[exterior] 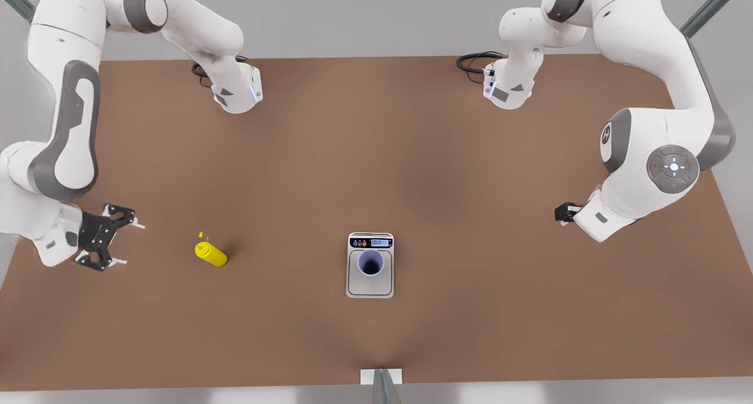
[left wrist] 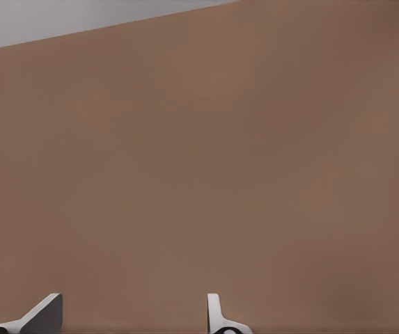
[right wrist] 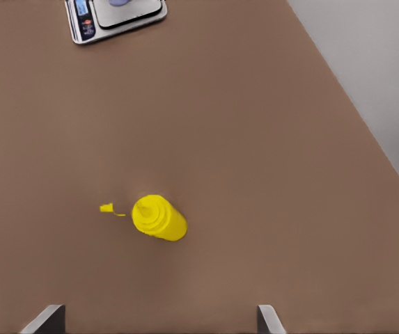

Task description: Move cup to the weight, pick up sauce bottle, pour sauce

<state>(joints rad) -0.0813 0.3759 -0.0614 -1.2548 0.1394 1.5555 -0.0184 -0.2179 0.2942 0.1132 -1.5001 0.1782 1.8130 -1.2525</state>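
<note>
While the cup (exterior: 370,263) stands upright on the weight (exterior: 370,288) near the table's (exterior: 412,157) front edge, the sauce bottle (exterior: 211,254) stands well apart toward the front view's left. Just beyond it hovers the right gripper (exterior: 120,242), fingers spread (empty). The left gripper (exterior: 563,213), fingers parted, waits at the far right.

A bare brown tabletop (exterior: 470,310) spans the scene, with a pale grey floor (exterior: 365,16) around it.
</note>
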